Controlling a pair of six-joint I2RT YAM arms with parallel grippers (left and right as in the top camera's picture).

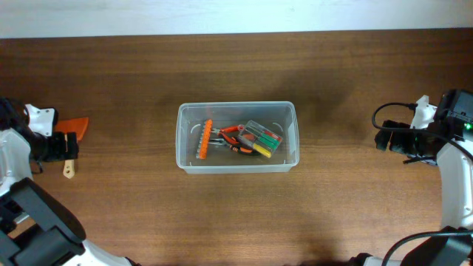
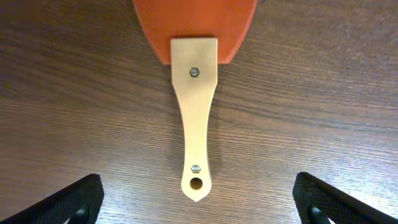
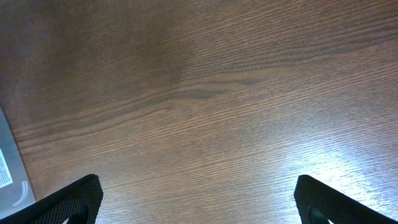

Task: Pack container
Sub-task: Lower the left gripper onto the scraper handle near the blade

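Container [image 1: 179,140]: sitting upright at the middle of the bench [image 1: 332,214], clear walls showing what is lying inside, well apart from both arms.
Inside, left part: standing lengthwise near the left wall, an orange bit holder [image 1: 203,140].
Inside, middle: lying just beside it, pliers [image 1: 231,137] with red handles.
Inside, right part: resting at a tilt against the pliers, a clear case [image 1: 264,139] holding green, yellow and red pieces.
Scraper [image 1: 74,127]: lying flat on the bench at the far left, orange blade at one end, pale handle [image 2: 196,112] with two bolts running back toward the left arm.
Left end effector [image 2: 198,208]: hovering wide apart at the handle's end, fingers [image 2: 78,199] standing off to either side, gripping nothing.
Right end effector [image 3: 198,202]: hanging spread wide over bare wood at the far right, holding nothing.
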